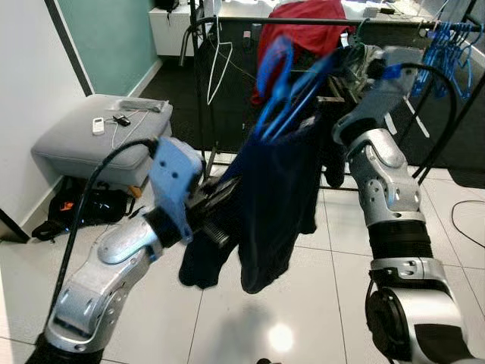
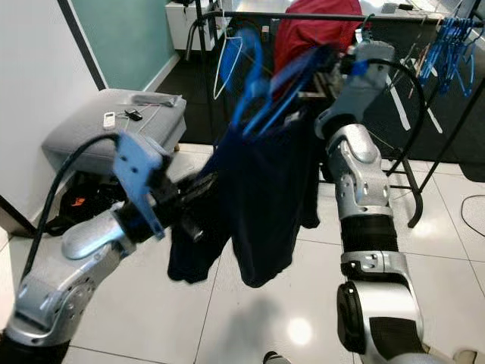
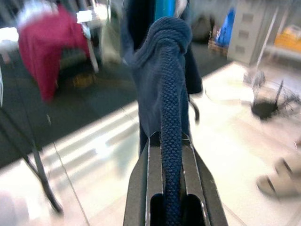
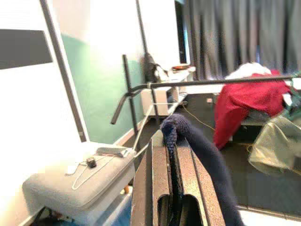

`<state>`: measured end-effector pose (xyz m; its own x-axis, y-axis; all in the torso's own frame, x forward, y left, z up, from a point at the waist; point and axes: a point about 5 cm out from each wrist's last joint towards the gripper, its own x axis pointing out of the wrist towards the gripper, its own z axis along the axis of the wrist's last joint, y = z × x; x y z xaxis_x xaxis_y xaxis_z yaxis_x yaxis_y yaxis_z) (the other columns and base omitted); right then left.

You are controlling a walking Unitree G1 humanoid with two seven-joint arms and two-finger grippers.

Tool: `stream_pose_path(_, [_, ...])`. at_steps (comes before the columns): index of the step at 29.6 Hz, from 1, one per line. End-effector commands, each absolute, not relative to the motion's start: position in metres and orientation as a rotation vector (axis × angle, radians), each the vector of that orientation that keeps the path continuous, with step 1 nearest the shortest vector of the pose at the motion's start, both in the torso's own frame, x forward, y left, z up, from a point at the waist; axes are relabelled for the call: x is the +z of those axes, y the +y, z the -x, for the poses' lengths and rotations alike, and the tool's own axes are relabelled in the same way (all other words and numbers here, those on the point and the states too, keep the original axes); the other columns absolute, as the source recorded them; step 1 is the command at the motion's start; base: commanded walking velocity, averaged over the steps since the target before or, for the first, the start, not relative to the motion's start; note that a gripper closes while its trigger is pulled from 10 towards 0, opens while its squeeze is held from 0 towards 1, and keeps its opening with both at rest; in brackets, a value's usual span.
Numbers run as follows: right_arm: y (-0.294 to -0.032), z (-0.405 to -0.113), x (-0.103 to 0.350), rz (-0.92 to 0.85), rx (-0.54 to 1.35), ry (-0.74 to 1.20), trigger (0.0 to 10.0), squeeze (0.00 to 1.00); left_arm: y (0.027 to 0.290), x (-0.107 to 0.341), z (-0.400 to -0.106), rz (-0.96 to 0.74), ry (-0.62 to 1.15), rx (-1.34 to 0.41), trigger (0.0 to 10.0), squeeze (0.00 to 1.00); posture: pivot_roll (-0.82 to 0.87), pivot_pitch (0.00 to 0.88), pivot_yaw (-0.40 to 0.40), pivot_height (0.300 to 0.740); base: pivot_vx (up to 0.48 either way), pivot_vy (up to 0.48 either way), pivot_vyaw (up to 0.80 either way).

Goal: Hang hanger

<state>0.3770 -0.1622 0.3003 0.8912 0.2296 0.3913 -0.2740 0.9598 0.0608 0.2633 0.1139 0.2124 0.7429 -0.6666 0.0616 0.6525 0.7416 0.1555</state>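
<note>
A blue hanger (image 1: pixel 282 80), blurred, carries a dark navy garment (image 1: pixel 276 205) that hangs in front of me, below and before the black clothes rail (image 1: pixel 303 23). My right gripper (image 4: pixel 170 137) is raised near the garment's top, just under the rail, and is shut on a fold of the navy fabric. My left gripper (image 3: pixel 171 143) is lower, at the garment's left side (image 1: pixel 216 208), shut on a bunched strip of the same cloth. The hanger's hook (image 2: pixel 246 57) is blurred and sits short of the rail.
A red garment (image 1: pixel 307 30) is draped over furniture behind the rail. A white hanger (image 1: pixel 220 64) hangs at the rail's left, several blue hangers (image 1: pixel 447 42) at the right. A grey ottoman (image 1: pixel 98 136) with small items and a black bag (image 1: pixel 83 205) stand at left on the tiled floor.
</note>
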Motion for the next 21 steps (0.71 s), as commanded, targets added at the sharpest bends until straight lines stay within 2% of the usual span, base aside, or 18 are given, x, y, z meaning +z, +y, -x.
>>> stream_pose_path(1, [-0.158,-0.375,0.300,-0.076,0.285,-0.384,0.0,0.00,0.114,0.210,-0.262,-0.145,-0.092,-0.739,10.0,0.00,-0.09,0.080,0.001,0.740,0.000,0.000,0.00])
stream_pose_path(5, [-0.153,-0.371,0.295,-0.026,0.323,-0.331,0.0,0.00,0.111,0.197,-0.257,-0.226,-0.027,-0.794,10.0,0.00,-0.10,0.090,0.004,0.740,0.000,0.000,0.00])
stream_pose_path(14, [-0.144,-0.363,0.278,0.019,0.413,-0.235,0.0,0.00,0.114,0.193,-0.258,-0.244,-0.008,-0.789,10.0,0.00,-0.10,0.091,0.005,0.740,0.000,0.000,0.00])
stream_pose_path(16, [-0.140,-0.359,0.270,0.044,0.468,-0.191,0.0,0.00,0.115,0.194,-0.258,-0.242,-0.009,-0.786,10.0,0.00,-0.10,0.095,0.006,0.740,0.000,0.000,0.00])
stream_pose_path(18, [-0.134,-0.341,0.242,0.112,0.636,-0.034,0.0,0.00,0.123,0.196,-0.260,-0.252,-0.007,-0.768,10.0,0.00,-0.10,0.095,0.006,0.740,0.000,0.000,0.00])
stream_pose_path(21, [-0.139,-0.327,0.227,0.156,0.699,0.048,0.0,0.00,0.132,0.197,-0.261,-0.267,-0.002,-0.748,10.0,0.00,-0.10,0.101,0.003,0.740,0.000,0.000,0.00])
